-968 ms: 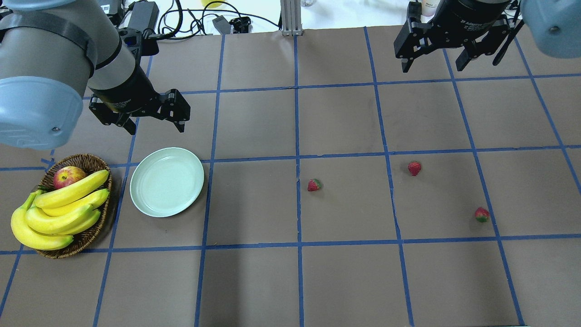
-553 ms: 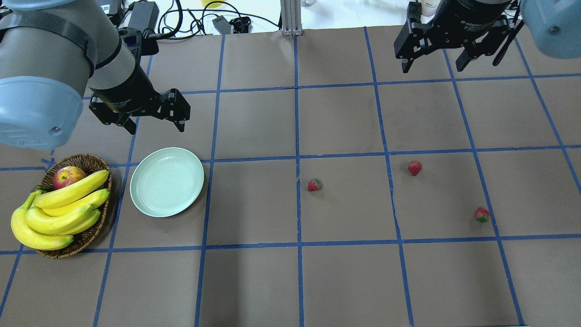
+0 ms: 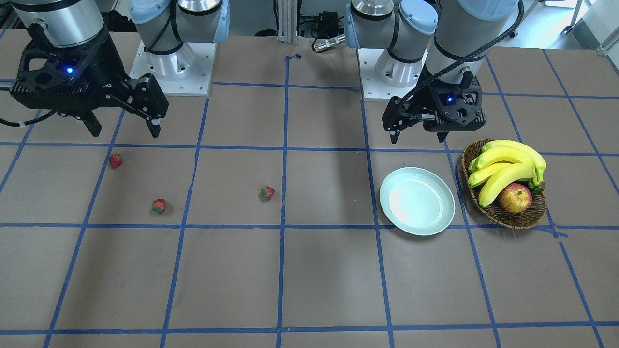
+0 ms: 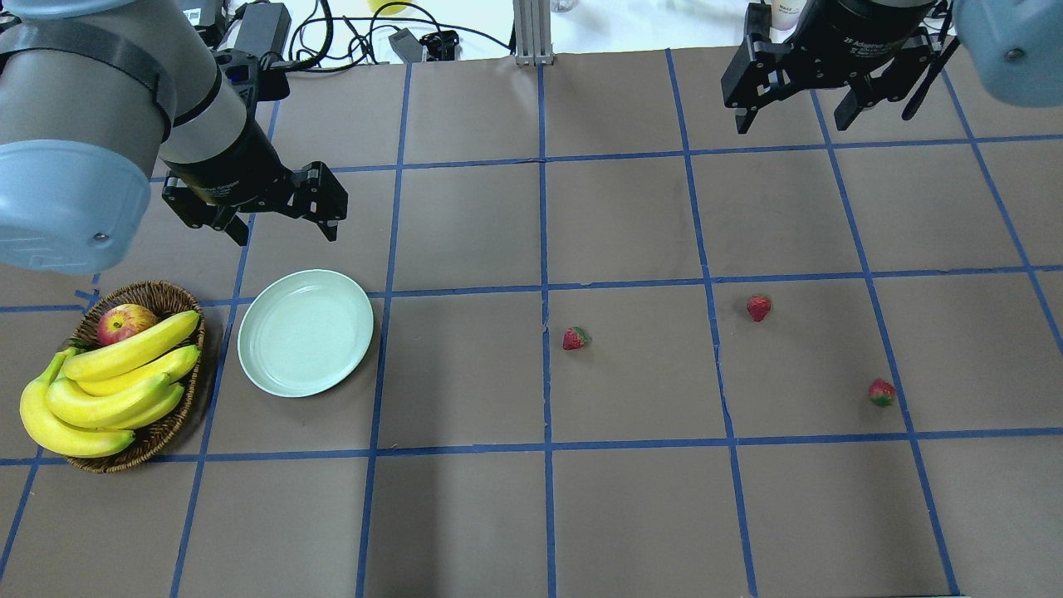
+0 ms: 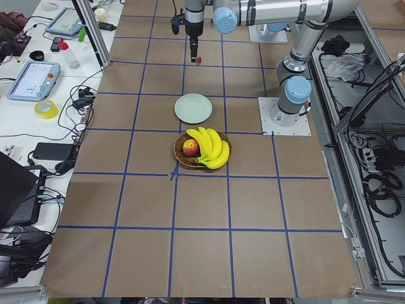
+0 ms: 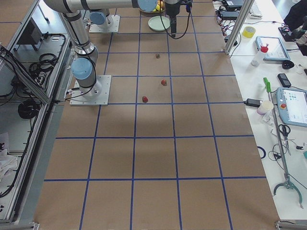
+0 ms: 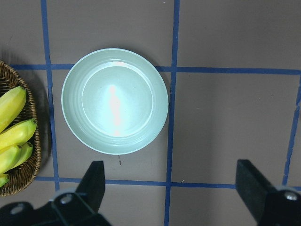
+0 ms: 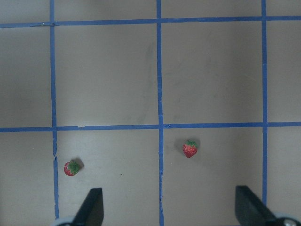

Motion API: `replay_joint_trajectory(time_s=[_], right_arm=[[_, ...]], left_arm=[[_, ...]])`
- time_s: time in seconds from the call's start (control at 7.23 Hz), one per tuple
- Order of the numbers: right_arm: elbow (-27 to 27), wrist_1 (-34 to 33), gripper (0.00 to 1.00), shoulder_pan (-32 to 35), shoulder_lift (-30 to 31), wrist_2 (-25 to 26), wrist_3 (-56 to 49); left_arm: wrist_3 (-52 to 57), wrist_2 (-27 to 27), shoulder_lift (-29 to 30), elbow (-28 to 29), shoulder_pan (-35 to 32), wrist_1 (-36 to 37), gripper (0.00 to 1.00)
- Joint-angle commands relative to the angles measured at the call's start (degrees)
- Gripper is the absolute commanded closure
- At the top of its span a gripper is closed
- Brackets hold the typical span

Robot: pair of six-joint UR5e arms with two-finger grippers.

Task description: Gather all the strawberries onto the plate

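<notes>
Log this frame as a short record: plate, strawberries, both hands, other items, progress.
plate: empty, next to the basket
strawberries: three, loose on the table, none in the plate
left hand: open, empty, hovering near the plate
right hand: open, empty, hovering beyond the strawberries
basket: holds bananas and an apple
progress: nothing collected yet

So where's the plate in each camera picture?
Front-facing: plate right of centre.
Overhead: lower left.
Left side: upper middle.
Right side: top edge, near the middle.
Left wrist: centre-left.
Right wrist: not in it.
Landmark: the banana basket right beside it.
</notes>
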State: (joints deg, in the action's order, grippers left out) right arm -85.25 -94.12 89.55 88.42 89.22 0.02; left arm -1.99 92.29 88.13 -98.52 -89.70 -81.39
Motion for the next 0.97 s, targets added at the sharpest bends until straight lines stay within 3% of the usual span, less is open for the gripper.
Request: replay_joint_trajectory(time_s=[0.0, 0.28, 0.55, 0.83], right_arm=[[0.0, 0.0, 0.00, 0.1, 0.0, -0.2, -0.2], [-0.8, 0.0, 0.00, 0.7, -2.5, -1.1, 1.1], [-5.9, -2.9, 0.00, 8.4, -6.1, 0.0, 7.0], [-19.6, -17.8, 0.00, 12.3, -6.6, -0.5, 14.8]], left_arm=[[-0.4, -0.3, -0.2, -0.3, 0.0, -0.4, 0.00], [-0.7, -0.1, -0.4, -1.1, 0.0, 0.3, 0.00], [-0.8, -0.2, -0.6, -1.1, 0.0, 1.0, 0.00], [-0.7, -0.2, -0.5, -1.3, 0.0, 0.8, 0.00]])
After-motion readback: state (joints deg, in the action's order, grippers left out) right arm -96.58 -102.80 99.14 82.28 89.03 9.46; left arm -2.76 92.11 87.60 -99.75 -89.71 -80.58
